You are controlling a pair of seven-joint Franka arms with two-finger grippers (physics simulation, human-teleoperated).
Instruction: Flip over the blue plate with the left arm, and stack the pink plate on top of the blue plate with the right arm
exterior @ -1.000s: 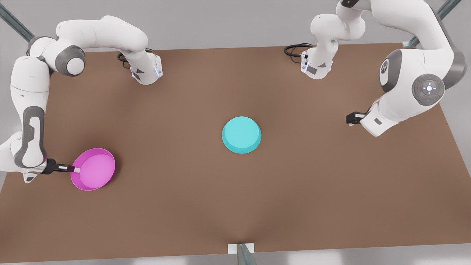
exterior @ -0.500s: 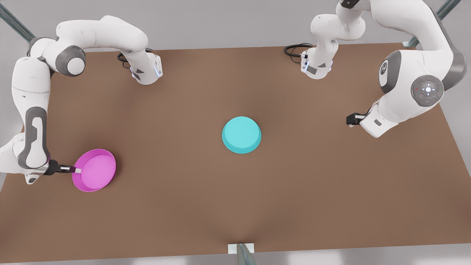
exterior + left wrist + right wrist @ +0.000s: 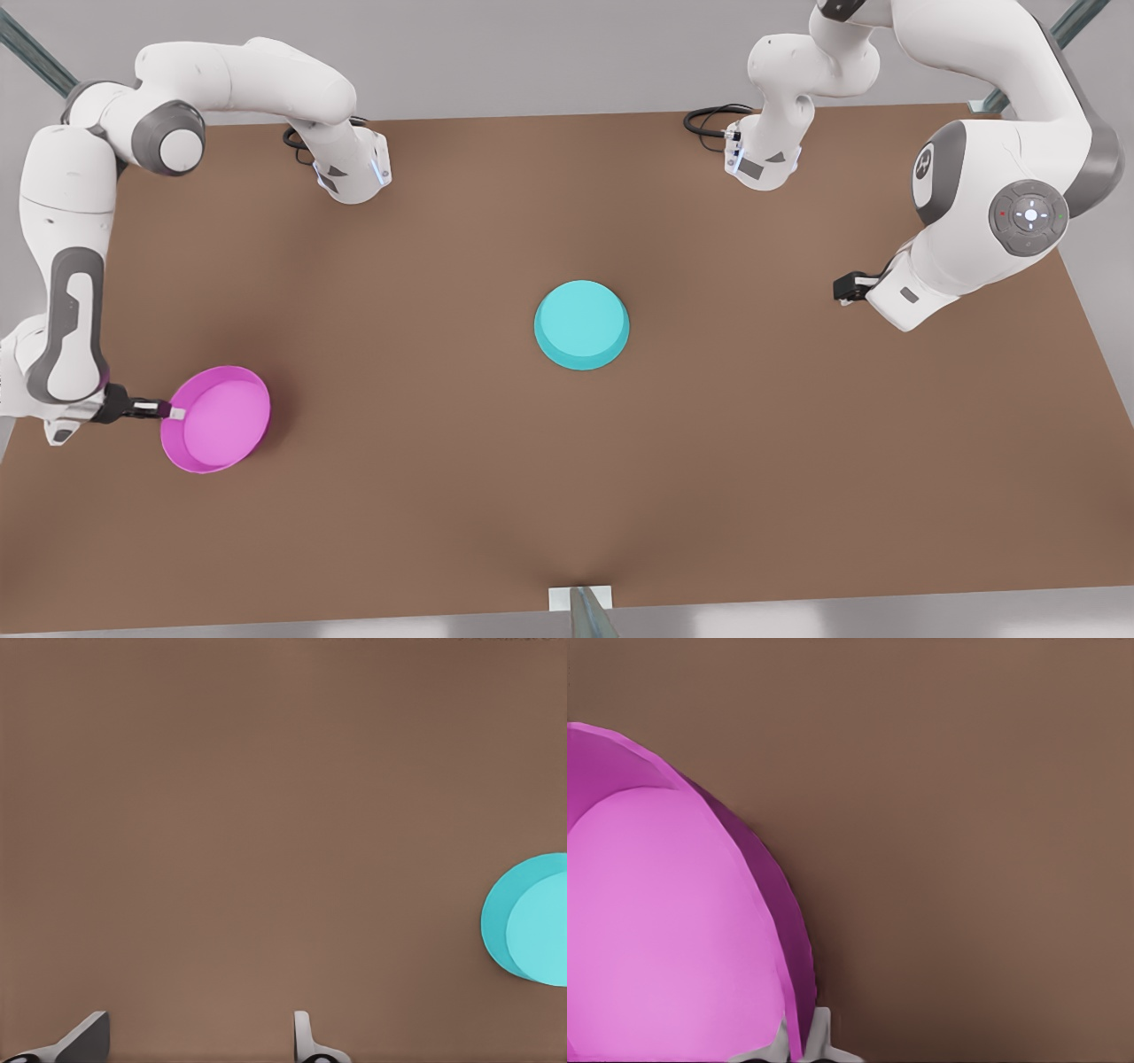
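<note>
The pink plate (image 3: 217, 419) is at the front view's left, open side up and slightly tilted. My right gripper (image 3: 177, 412) is shut on its rim on the side toward the table edge; in the right wrist view the fingers of the right gripper (image 3: 802, 1045) pinch the pink plate's (image 3: 664, 930) wall. The blue plate (image 3: 582, 323) lies at the table's middle with its flat base facing up. My left gripper (image 3: 840, 285) waits far off at the front view's right, open above bare table. The left wrist view has the left gripper (image 3: 195, 1045) spread wide and the blue plate (image 3: 532, 921) at the frame edge.
Brown table (image 3: 567, 496) with both arm bases (image 3: 350, 173) (image 3: 762, 164) and black cables (image 3: 709, 120) along the far edge. A small grey bracket (image 3: 580, 602) sits at the middle of the near edge. Wide bare table lies between the two plates.
My right gripper has shifted the pink plate slightly toward the front view's left and the near edge. The blue plate and the left arm stay put.
</note>
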